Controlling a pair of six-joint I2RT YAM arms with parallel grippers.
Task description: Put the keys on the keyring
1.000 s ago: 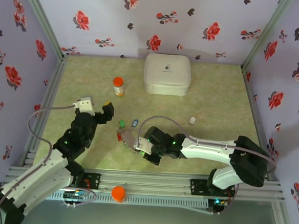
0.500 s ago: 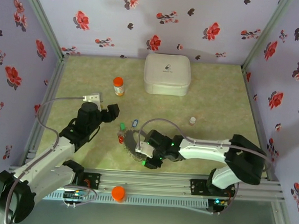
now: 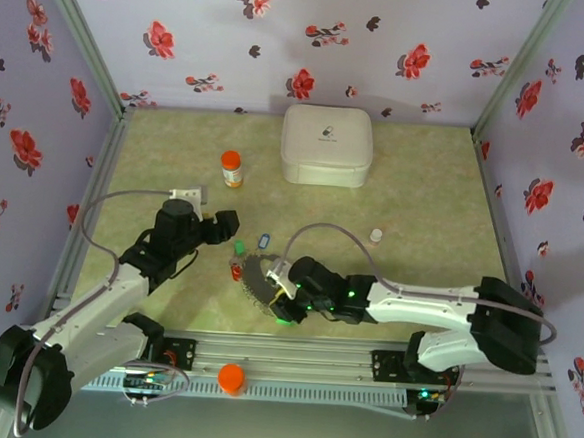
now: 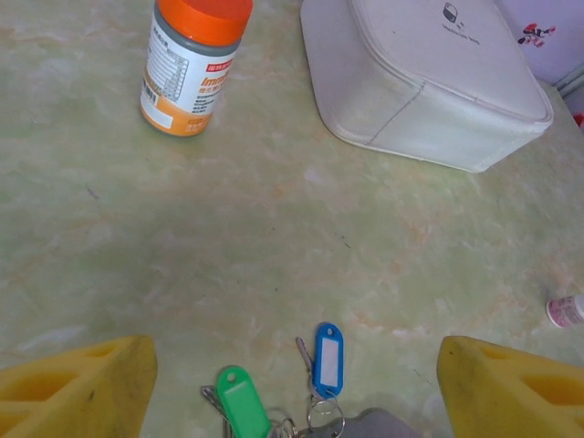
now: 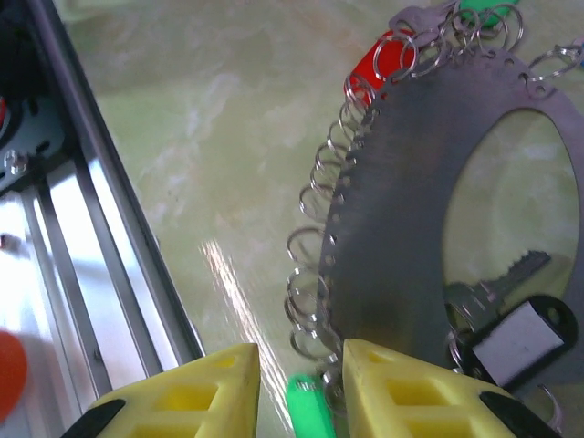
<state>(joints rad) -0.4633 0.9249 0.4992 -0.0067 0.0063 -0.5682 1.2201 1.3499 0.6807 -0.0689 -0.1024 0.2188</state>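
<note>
1. The right wrist view reveals split rings (image 5: pixel 308 245) edging the flat dark grey keyring (image 5: pixel 392 210) on the pale green table (image 5: pixel 210 119).
2. Left gripper (image 4: pixel 297 370) hovers wide open, empty, above tagged silver keys (image 4: pixel 326 358).
3. Right gripper (image 5: pixel 301 383), low, narrowly brackets the keyring's rim; grip unclear.

Top external: we look steeply down from above and behind the arm bases, far enough back to take in the whole table (image 3: pixel 424 188). Left wrist: we look down at a slant from above the tabletop and face the back wall, with the keys (image 4: pixel 327 347) closest, then the bottle (image 4: pixel 192 64) and white case (image 4: pixel 429 78). Right wrist: we look down, very close, on the keyring (image 5: pixel 401 201) beside the near rail (image 5: pixel 100 228). The top view shares keys, bottle and case with the left wrist, and keyring and rail with the right wrist.
</note>
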